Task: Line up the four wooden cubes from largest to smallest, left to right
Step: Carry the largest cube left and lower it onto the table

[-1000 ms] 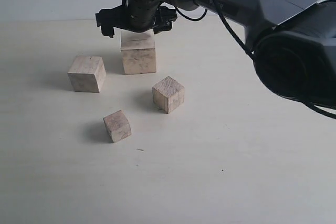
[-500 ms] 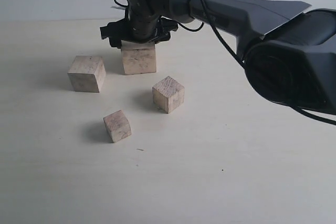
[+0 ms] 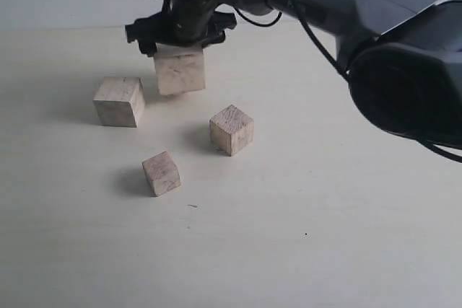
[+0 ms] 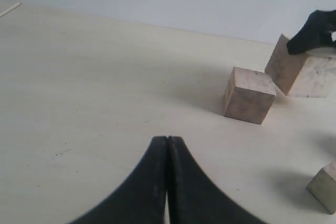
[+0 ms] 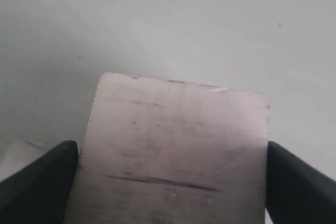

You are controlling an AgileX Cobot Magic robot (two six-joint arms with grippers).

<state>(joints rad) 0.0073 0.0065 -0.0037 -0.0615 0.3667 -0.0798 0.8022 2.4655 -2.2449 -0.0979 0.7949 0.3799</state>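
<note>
While the right tool (image 3: 180, 40) pinches the biggest cube (image 3: 180, 73), tilted just above the worktop (image 3: 325, 236) on the far side, three others rest nearer: the left cube (image 3: 119, 102), the right cube (image 3: 232, 130) and, nearest, the smallest cube (image 3: 162, 173). The left tool (image 4: 167, 145) is pressed together, empty.

The right arm (image 3: 361, 1) is showing dark grey casing with black cables (image 3: 309, 30) trailing. The left gripper (image 4: 167, 140) is presenting curved black fingers.
</note>
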